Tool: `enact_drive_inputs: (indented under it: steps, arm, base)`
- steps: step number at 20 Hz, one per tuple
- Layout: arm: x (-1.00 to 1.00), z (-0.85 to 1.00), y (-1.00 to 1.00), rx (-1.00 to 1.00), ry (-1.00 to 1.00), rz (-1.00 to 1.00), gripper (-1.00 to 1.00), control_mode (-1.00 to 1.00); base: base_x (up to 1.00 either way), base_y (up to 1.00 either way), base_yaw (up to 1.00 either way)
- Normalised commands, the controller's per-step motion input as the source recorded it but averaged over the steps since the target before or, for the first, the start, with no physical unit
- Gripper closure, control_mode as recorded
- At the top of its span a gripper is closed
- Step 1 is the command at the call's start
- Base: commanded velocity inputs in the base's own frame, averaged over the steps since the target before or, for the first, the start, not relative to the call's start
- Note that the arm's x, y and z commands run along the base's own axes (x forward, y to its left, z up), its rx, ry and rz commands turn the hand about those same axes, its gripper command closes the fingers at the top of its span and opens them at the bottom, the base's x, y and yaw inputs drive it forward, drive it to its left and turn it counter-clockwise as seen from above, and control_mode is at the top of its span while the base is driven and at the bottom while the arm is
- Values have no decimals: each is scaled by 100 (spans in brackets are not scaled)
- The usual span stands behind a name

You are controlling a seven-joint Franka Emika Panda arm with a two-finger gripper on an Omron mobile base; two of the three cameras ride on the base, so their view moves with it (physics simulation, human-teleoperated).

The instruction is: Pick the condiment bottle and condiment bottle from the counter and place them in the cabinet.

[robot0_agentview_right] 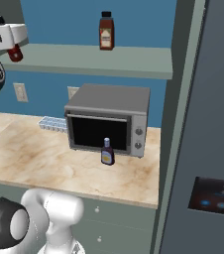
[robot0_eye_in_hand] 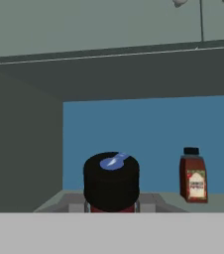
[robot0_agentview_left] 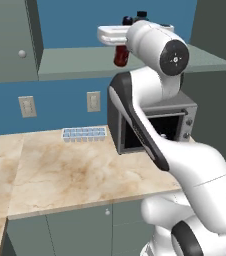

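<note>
My gripper point(robot0_agentview_left: 121, 48) point(robot0_agentview_right: 15, 48) is raised to the level of the open cabinet shelf point(robot0_agentview_left: 75, 62) point(robot0_agentview_right: 84, 59) and is shut on a red condiment bottle point(robot0_agentview_left: 120, 56) point(robot0_agentview_right: 15, 53) with a black cap point(robot0_eye_in_hand: 111, 179). The bottle hangs upright near the shelf's front edge, toward its left end. A brown condiment bottle point(robot0_agentview_right: 106, 31) point(robot0_eye_in_hand: 193, 174) with a black cap stands on the shelf against the blue back wall, to the right of the held one. A small bottle with a pale yellow label point(robot0_agentview_right: 107, 152) stands on the counter in front of the toaster oven.
A grey toaster oven point(robot0_agentview_right: 109, 119) point(robot0_agentview_left: 185, 117) sits on the marble counter point(robot0_agentview_left: 60, 170) under the shelf. A white-and-blue tray point(robot0_agentview_left: 84, 134) lies by the back wall. A cabinet door with a knob point(robot0_agentview_left: 10, 40) hangs to the left, and a tall dark panel point(robot0_agentview_right: 208, 124) rises on the right.
</note>
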Motion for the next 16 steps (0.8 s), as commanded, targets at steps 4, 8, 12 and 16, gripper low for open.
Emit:
enact_drive_inputs:
  steps: [4,8,12,16]
  arm:
    - [45,0,3,0,2,0,100,-100]
    - [36,-5,1,-4,6,0,100,-100]
    - [28,-10,0,-5,5,0,100,-100]
    - [17,-6,0,-3,1,0,100,-100]
  base:
    - [0,0,0]
    - [0,0,0]
    - [0,0,0]
    - [0,0,0]
